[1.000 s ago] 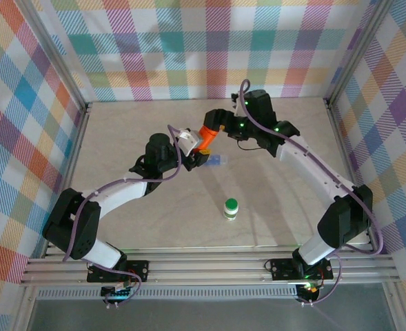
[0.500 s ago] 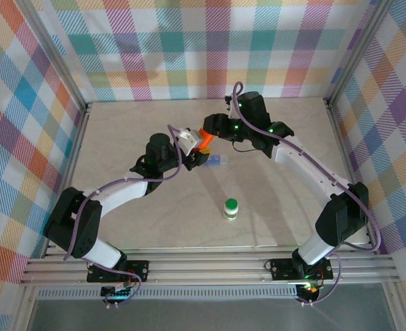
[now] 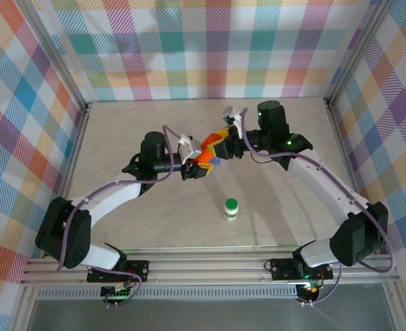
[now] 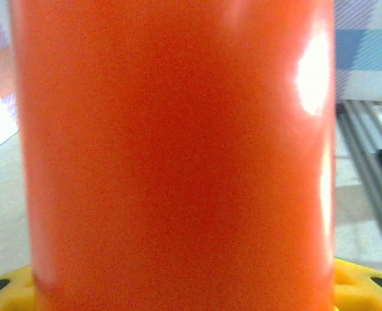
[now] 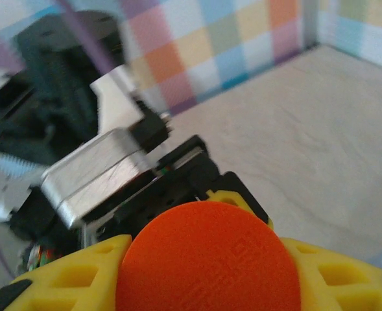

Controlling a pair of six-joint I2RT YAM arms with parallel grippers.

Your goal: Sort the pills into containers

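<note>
Between the two arms, above the table, hangs an orange pill bottle [image 3: 204, 156]. My left gripper [image 3: 196, 165] is shut on its body, and that orange wall [image 4: 178, 149] fills the left wrist view, with yellow fingers [image 4: 362, 285] at its base. From the right, my right gripper [image 3: 219, 141] is shut on the bottle's round orange cap [image 5: 207, 259]. Its yellow fingers [image 5: 67, 275] press against both sides of the cap. A white bottle with a green cap [image 3: 231, 208] stands upright nearer the front. No loose pills can be seen.
A small blue item [image 3: 220, 163] lies on the marble tabletop [image 3: 134, 124] below the two grippers. Checkered walls and metal posts [image 3: 80, 103] close in the back and both sides. The left wrist's camera housing [image 5: 93, 175] sits close behind the cap.
The right gripper has shut on the orange bottle's cap. The bottle and both grippers have shifted slightly toward the front, and the right arm's wrist has swung right.
</note>
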